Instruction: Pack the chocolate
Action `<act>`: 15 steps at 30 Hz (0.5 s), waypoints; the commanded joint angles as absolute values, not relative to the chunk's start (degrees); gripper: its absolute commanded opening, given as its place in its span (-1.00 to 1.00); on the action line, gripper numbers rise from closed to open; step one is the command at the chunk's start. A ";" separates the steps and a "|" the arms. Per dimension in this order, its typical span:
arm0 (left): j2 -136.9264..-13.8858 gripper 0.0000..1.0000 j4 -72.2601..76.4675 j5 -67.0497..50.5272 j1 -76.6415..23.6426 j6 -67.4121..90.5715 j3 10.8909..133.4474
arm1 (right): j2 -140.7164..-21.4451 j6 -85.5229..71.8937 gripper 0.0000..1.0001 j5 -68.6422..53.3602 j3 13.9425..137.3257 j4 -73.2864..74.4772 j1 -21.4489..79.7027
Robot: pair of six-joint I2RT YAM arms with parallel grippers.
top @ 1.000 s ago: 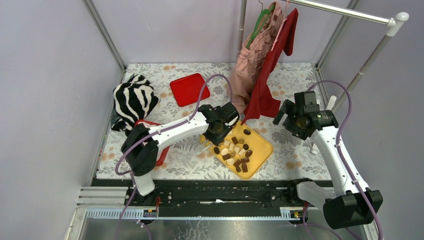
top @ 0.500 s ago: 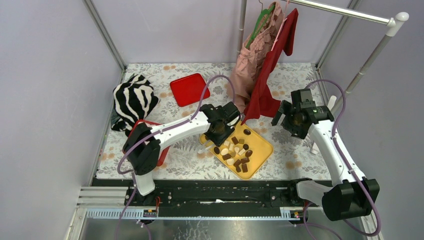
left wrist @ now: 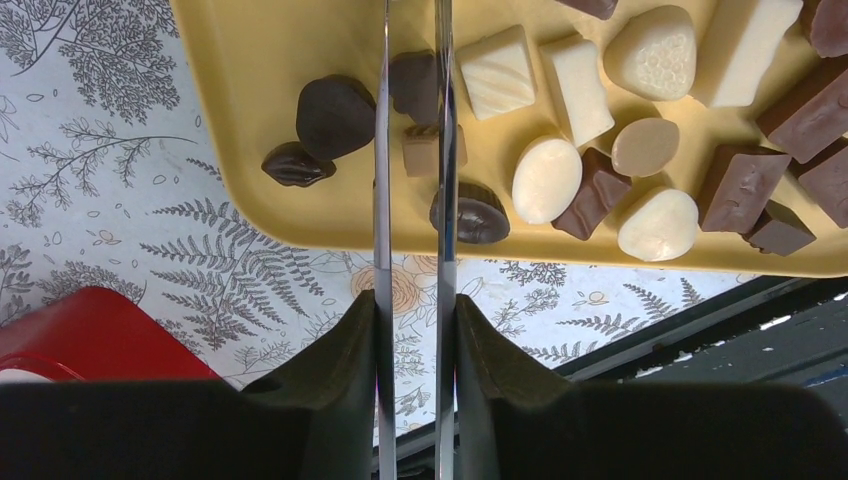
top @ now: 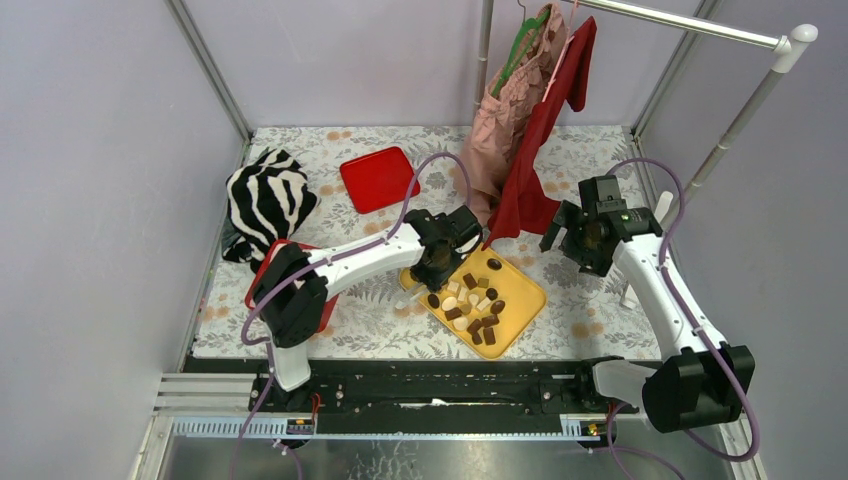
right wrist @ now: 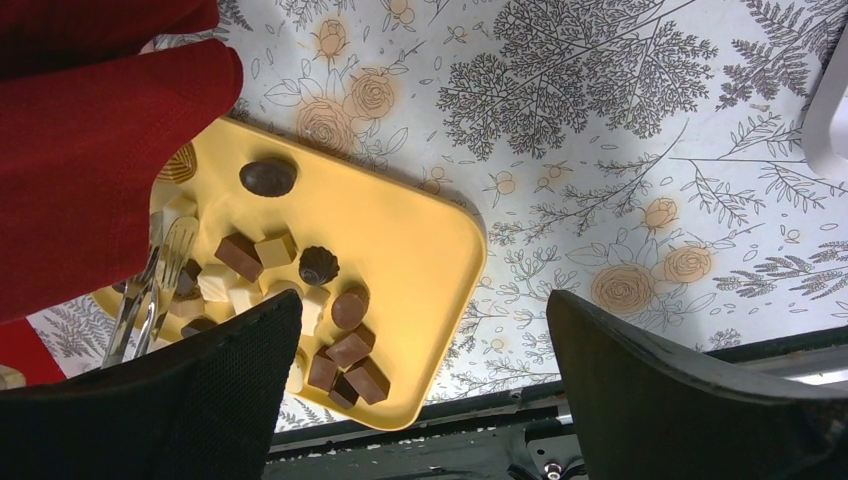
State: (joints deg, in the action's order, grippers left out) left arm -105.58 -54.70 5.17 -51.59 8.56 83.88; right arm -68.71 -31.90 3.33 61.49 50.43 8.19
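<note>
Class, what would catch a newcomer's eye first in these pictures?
The yellow tray at the centre of the table stands out, strewn with chocolate in dark, tan and white. The left arm holds metal tongs that reach past one tan piece there. Behind, a red garment hangs from the rail.

Zebra-striped cloth, red square, perhaps a lid, hanging garments

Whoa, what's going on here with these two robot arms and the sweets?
The left claw is down over the yellow tray of chocolates. The metal tongs it holds reach past a small tan piece, though it is unclear whether they grip anything yet. The right claw hangs open above the table beside the tray, holding nothing. The chocolates in view all lie on the tray.
</note>
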 commanded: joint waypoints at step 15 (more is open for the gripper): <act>-86.73 -1.00 -71.01 8.04 -33.38 35.72 84.36 | -65.38 -33.13 1.00 -0.28 60.52 43.37 8.00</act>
